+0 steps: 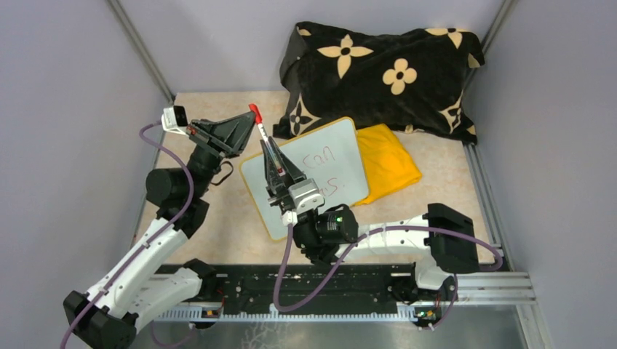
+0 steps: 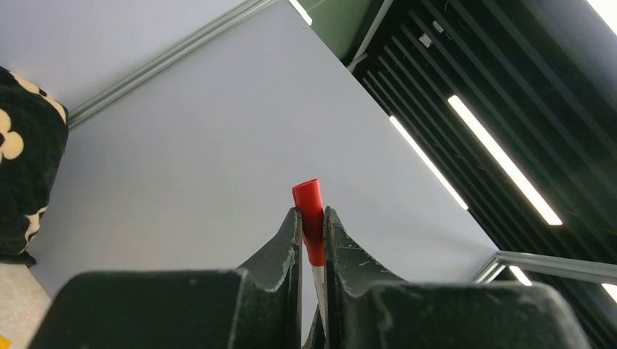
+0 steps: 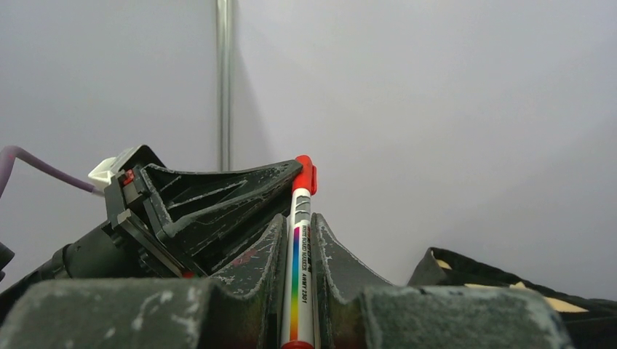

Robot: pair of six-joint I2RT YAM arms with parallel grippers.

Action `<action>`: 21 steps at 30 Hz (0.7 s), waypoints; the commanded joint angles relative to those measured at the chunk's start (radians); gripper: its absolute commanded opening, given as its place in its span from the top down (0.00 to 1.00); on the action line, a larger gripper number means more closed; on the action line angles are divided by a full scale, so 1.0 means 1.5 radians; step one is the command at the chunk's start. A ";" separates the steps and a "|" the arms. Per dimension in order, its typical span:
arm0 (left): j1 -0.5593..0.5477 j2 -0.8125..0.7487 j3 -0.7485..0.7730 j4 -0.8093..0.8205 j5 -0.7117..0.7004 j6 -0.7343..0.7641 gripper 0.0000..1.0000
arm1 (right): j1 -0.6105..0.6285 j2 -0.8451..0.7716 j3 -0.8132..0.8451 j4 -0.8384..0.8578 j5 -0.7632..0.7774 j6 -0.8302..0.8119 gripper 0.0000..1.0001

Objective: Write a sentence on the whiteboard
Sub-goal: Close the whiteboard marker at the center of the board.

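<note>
The whiteboard (image 1: 348,142) lies flat mid-table, tilted, with an orange-yellow rim. The sentence (image 1: 320,158) is thin red letters in two short lines; my right arm hides part of the lower line. A white marker (image 1: 260,131) with a rainbow stripe and red cap is held in the air above the board's left corner. My left gripper (image 1: 247,125) is shut on the red cap (image 2: 309,211). My right gripper (image 1: 269,145) is shut on the marker's body (image 3: 298,269). The right wrist view shows the left gripper's fingers (image 3: 218,203) at the cap (image 3: 305,174).
A folded yellow cloth (image 1: 389,163) lies against the board's right edge. A black pillow with cream flower marks (image 1: 378,73) fills the back right. Grey walls close in on three sides. The arms' base rail (image 1: 327,291) runs along the near edge.
</note>
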State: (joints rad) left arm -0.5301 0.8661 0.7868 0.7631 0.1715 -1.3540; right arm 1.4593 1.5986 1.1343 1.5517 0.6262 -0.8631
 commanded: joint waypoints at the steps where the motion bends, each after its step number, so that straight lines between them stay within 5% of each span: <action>1: -0.073 0.002 -0.018 -0.011 0.153 0.035 1.00 | -0.022 0.018 0.047 0.090 -0.016 0.026 1.00; 21: -0.190 -0.001 -0.060 -0.024 0.081 0.085 1.00 | -0.036 0.022 0.072 0.076 -0.024 0.030 1.00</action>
State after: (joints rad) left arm -0.7269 0.8650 0.7448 0.8150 -0.0124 -1.2659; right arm 1.4494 1.6020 1.1732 1.5532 0.6502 -0.8627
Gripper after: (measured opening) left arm 0.156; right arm 0.125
